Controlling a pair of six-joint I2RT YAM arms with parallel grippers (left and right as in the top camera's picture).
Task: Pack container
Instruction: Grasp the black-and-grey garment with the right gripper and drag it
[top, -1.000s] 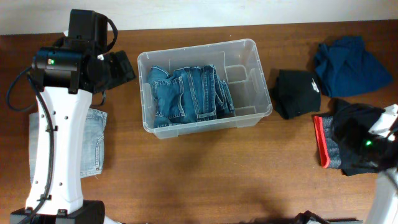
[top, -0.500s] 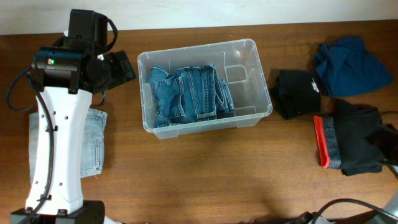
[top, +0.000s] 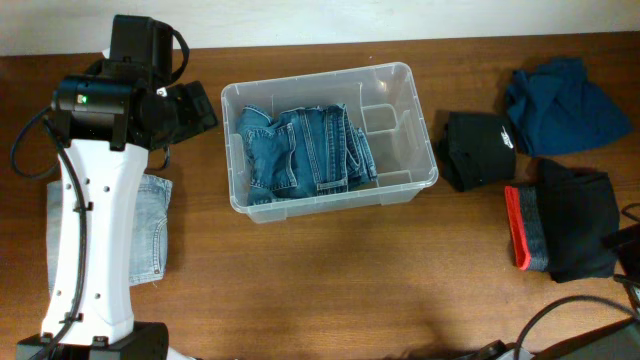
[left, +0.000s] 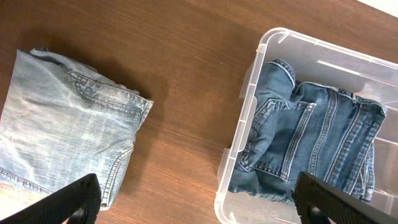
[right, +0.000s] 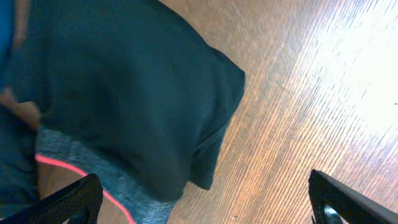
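The work seems to be between two picks: one garment is packed, several wait outside, and neither arm carries anything.

The container stands on the bench near the middle, a little toward 12 o'clock. Inside it lie folded dark jeans, which fill the 9 o'clock side. The 3 o'clock side is bare, and only the moulded ridges show there.

The left end effector is spread wide and holds nothing. It hangs above the strip of bench between the container and the light jeans, which lie folded at 9 o'clock.

The right end effector is also wide and holds nothing. Its camera looks down on the black shorts with a grey and red band at about 4 o'clock. A black garment lies just beside the container at 3 o'clock, and a blue garment at 2 o'clock.

I judge that the next move is to lower one end effector onto the nearest garment, close it over a thick fold so that the layers come up together, and carry the garment to the bare 3 o'clock side. Loose cloth may catch on the rim.
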